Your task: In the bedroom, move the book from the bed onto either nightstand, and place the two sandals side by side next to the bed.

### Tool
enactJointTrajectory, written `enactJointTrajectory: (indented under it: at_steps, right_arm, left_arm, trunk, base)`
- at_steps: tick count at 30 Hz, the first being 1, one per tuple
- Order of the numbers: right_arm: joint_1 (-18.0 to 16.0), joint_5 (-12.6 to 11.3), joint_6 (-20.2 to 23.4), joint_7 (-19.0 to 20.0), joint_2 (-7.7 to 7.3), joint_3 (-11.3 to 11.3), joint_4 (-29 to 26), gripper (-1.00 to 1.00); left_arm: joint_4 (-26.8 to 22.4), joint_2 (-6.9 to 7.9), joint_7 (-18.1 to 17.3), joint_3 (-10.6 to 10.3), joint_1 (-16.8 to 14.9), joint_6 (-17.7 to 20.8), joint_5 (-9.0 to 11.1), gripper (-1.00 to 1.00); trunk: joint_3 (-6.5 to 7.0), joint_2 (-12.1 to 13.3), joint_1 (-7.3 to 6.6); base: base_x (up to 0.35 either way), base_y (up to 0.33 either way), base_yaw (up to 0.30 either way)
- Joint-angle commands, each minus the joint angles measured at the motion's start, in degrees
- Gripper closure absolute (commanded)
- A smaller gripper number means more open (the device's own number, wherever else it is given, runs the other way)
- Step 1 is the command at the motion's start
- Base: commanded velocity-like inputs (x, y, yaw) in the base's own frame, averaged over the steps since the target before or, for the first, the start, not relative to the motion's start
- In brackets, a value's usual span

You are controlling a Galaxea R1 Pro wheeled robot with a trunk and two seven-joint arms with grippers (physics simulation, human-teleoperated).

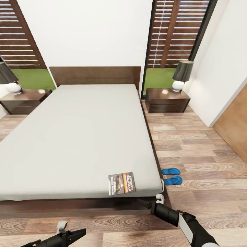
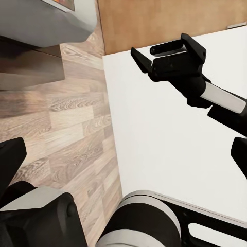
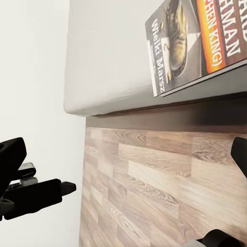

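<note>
Book at the bed's foot corner, sandals on the floor beside it.

The book [image 1: 121, 184] lies flat at the lower right edge of the bed [image 1: 75, 137], slightly overhanging. Two sandals [image 1: 172, 176] sit side by side just right of the frame, with open floor [image 1: 206, 161] beyond. The right end effector [image 1: 158, 198] nears the mattress corner, jaw state unclear; the left end effector [image 1: 73, 236] sits bottom left, fingers apart. A nightstand [image 1: 167, 100] stands upper right.

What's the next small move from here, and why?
Probably ease the right pincer forward and up over the mattress edge toward the book. The book lies flat at the near right corner of the bed, untouched, with that pincer just below the corner. The sandals already lie paired beside the bed.
</note>
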Motion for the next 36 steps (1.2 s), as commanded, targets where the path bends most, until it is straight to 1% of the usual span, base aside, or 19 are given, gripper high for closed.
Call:
enactJointTrajectory:
  at_steps: [1,6,12,16,18,19,20,21,23,24,25,26,29,36]
  right_arm:
    - [0.0,-0.3,0.5,0.1,0.09,-0.1,0.0,-1.0]
    - [0.0,-0.3,0.0,0.0,0.22,-0.1,0.0,-1.0]
    - [0.0,-0.3,-0.2,-0.1,0.31,-0.2,0.0,-1.0]
    - [0.0,-0.5,0.2,0.2,0.26,-0.7,0.0,-1.0]
    - [0.0,-2.0,0.3,0.3,0.25,-1.9,0.1,-1.0]
    - [0.0,-3.5,0.3,0.3,0.25,-2.8,0.2,-1.0]
    - [0.0,-5.8,0.3,0.3,0.26,-3.7,0.3,-1.0]
    - [0.0,-7.0,0.3,0.3,0.26,-4.0,0.3,-1.0]
    - [0.0,-11.7,0.3,0.3,0.25,-4.7,0.4,-1.0]
    - [0.0,-13.3,0.2,0.3,0.24,-4.8,0.4,-1.0]
    - [0.0,-14.4,0.1,0.3,0.24,-4.9,0.5,-1.0]
    - [0.0,-15.0,0.0,0.2,0.24,-5.0,0.5,-1.0]
    - [0.0,-15.8,-0.1,0.1,0.25,-5.1,0.6,-1.0]
    - [0.0,-16.2,-0.2,-0.1,0.31,-5.1,0.7,-1.0]
  left_arm:
    - [0.0,-0.02,-0.1,-0.5,0.0,0.1,0.4,-1.0]
    - [0.0,-0.51,-0.1,-0.5,0.0,0.1,0.4,-1.0]
    - [0.0,-0.57,-0.1,-0.4,0.0,0.1,0.4,-1.0]
    - [0.0,-0.56,-0.1,-0.4,0.0,0.1,0.4,-1.0]
    - [0.0,-0.56,-0.1,-0.4,0.0,0.1,0.4,-1.0]
    - [0.0,-0.56,-0.1,-0.4,0.0,0.1,0.4,-1.0]
    - [0.0,-0.55,-0.1,-0.4,0.0,0.1,0.4,-1.0]
    - [0.0,-0.55,-0.1,-0.4,0.0,0.1,0.4,-1.0]
    - [0.0,-0.57,-0.1,-0.4,0.0,0.1,0.4,-1.0]
    - [0.0,-0.57,-0.1,-0.4,0.0,0.1,0.4,-1.0]
    - [0.0,-0.56,-0.1,-0.4,0.0,0.1,0.4,-1.0]
    - [0.0,-0.56,-0.1,-0.4,0.0,0.1,0.4,-1.0]
    - [0.0,-0.55,-0.1,-0.4,0.0,0.1,0.4,-1.0]
    - [0.0,-0.55,-0.1,-0.4,0.0,0.1,0.4,-1.0]
  trunk:
    - [-0.04,0.0,0.0]
    - [-0.04,0.0,0.0]
    - [-0.04,0.0,0.0]
    - [-0.04,0.0,0.0]
    - [-0.04,0.0,0.0]
    - [-0.04,0.0,0.0]
    - [-0.04,0.0,0.0]
    - [-0.04,0.0,0.0]
    - [-0.04,0.0,0.0]
    - [-0.04,0.0,0.0]
    - [-0.04,0.0,0.0]
    - [-0.04,0.0,0.0]
    - [-0.04,0.0,0.0]
    - [-0.04,0.0,0.0]
  base:
    - [0.0,0.0,0.0]
    - [0.0,0.0,0.0]
    - [0.0,0.0,0.0]
    - [0.0,0.0,0.0]
    - [0.0,0.0,0.0]
    - [0.0,0.0,0.0]
    - [0.0,0.0,0.0]
    - [0.0,0.0,0.0]
    - [0.0,0.0,0.0]
    - [0.0,0.0,0.0]
    - [0.0,0.0,0.0]
    - [0.0,0.0,0.0]
    - [0.0,0.0,0.0]
    - [0.0,0.0,0.0]
